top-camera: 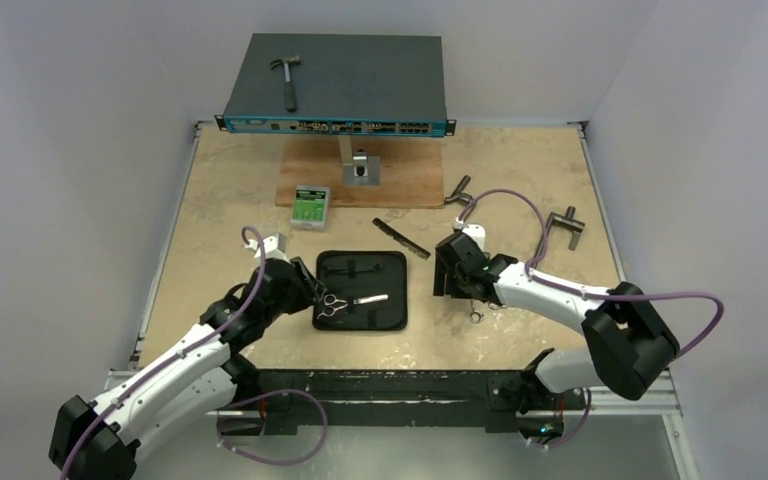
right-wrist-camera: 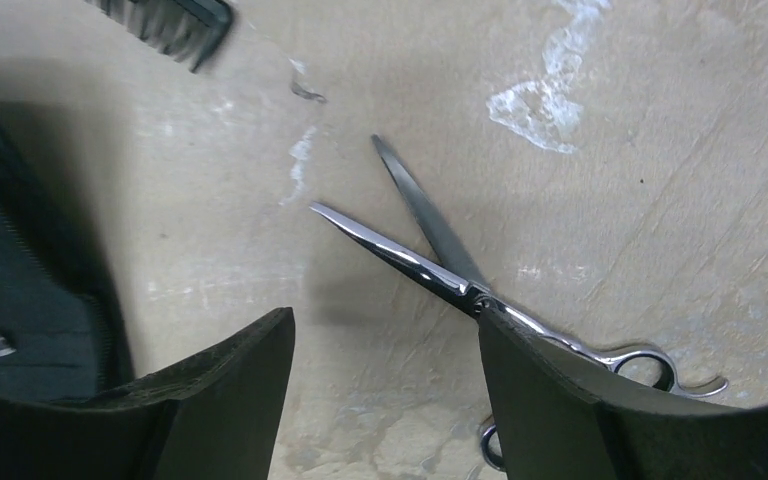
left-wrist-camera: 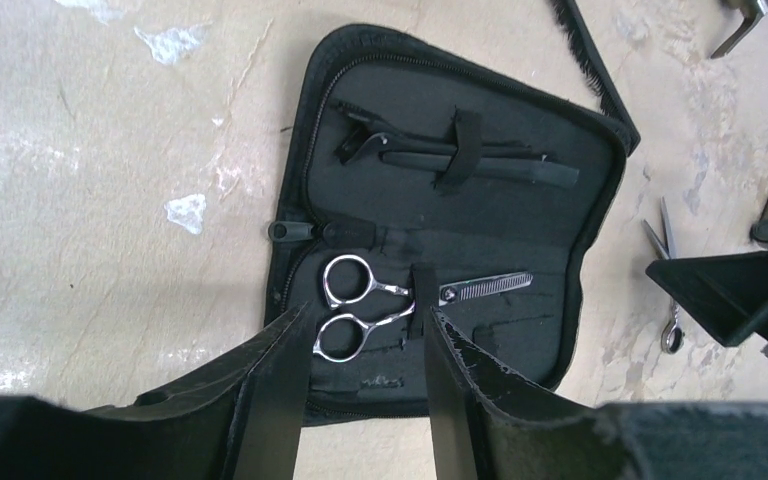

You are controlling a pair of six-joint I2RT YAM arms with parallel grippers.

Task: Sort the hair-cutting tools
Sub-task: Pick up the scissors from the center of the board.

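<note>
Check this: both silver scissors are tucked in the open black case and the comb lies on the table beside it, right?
Only the thinning scissors are in the case; the right wrist view shows the second scissors on the table. The comb is beside the case.

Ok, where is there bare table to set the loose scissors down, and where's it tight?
Widest bare table lies left of the green box and the case. Another patch sits behind the T-handle tools. Crowded: between case and right end effector, with comb and scissors.
</note>
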